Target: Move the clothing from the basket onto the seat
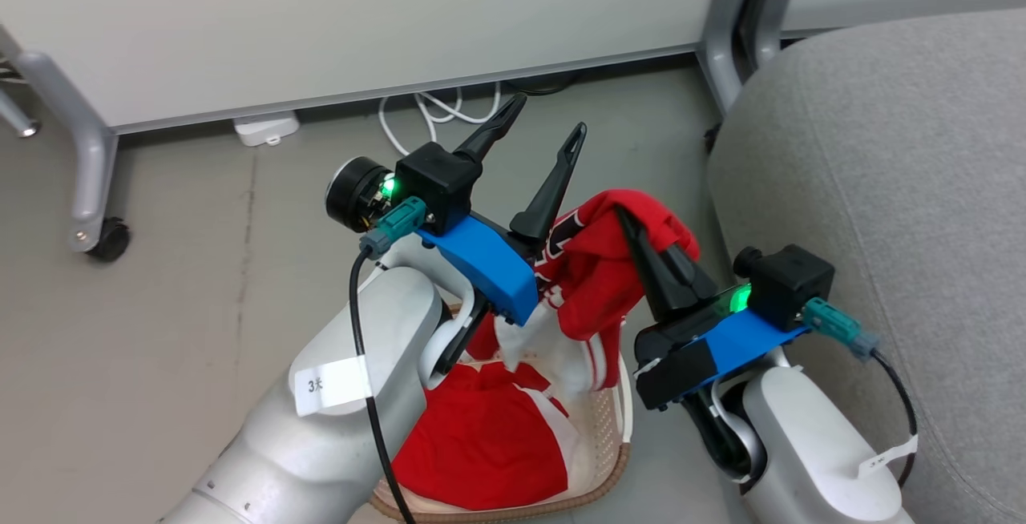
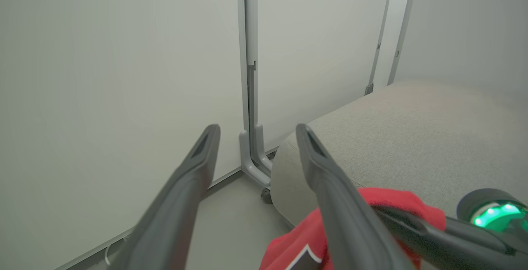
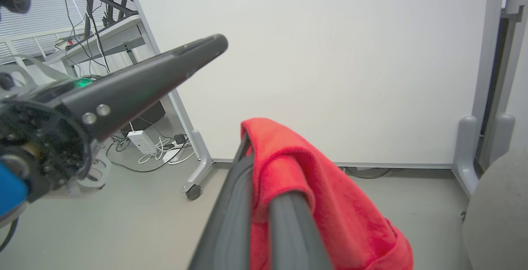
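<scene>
Red garment (image 1: 597, 268) hangs above the basket (image 1: 619, 460), with its white lower part drooping toward the far rim. Second garment (image 1: 481, 444) lies in the basket bottom. Right gripper (image 1: 651, 239): fingers together, clamped on the red garment, cloth draped over the tips. Left gripper (image 1: 547, 115): just left of it, fingers apart, holding nothing. Seat (image 1: 882, 187) is near, on the right.

Step, as judged: first piece in transfer. Next move calls for a swing right, high enough that the hanging end clears the rim and the seat edge, then release over the cushion.
</scene>
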Robot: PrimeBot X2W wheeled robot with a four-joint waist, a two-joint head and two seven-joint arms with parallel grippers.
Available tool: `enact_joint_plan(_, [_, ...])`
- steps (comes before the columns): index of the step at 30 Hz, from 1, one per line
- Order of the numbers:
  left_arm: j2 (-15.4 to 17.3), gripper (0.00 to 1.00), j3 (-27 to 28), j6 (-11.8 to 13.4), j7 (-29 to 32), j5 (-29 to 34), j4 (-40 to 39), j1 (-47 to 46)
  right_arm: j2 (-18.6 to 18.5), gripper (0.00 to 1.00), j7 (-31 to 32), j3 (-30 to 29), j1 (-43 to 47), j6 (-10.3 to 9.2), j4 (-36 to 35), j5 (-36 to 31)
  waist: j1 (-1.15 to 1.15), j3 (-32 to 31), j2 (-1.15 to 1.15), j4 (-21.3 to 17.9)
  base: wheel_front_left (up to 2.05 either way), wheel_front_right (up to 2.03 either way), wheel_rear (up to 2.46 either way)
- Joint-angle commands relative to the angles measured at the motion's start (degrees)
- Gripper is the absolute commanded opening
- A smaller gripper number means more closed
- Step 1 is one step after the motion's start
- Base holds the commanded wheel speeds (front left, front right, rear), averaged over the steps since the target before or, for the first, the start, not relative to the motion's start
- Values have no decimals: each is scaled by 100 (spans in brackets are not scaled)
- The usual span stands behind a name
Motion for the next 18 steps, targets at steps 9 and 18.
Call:
enact_joint_plan(9, [120,100,28,25,-27,165,-90,148,-13,0,-24,-579,153,3,-258,-460,0,154,0,-573,0,0,0])
enact_joint_plan(18, [174,100,-58,-1,-28,281,-100,223,-9,0,-24,-1144,336,3,-562,-658,0,232,0,-1147,0,0,0])
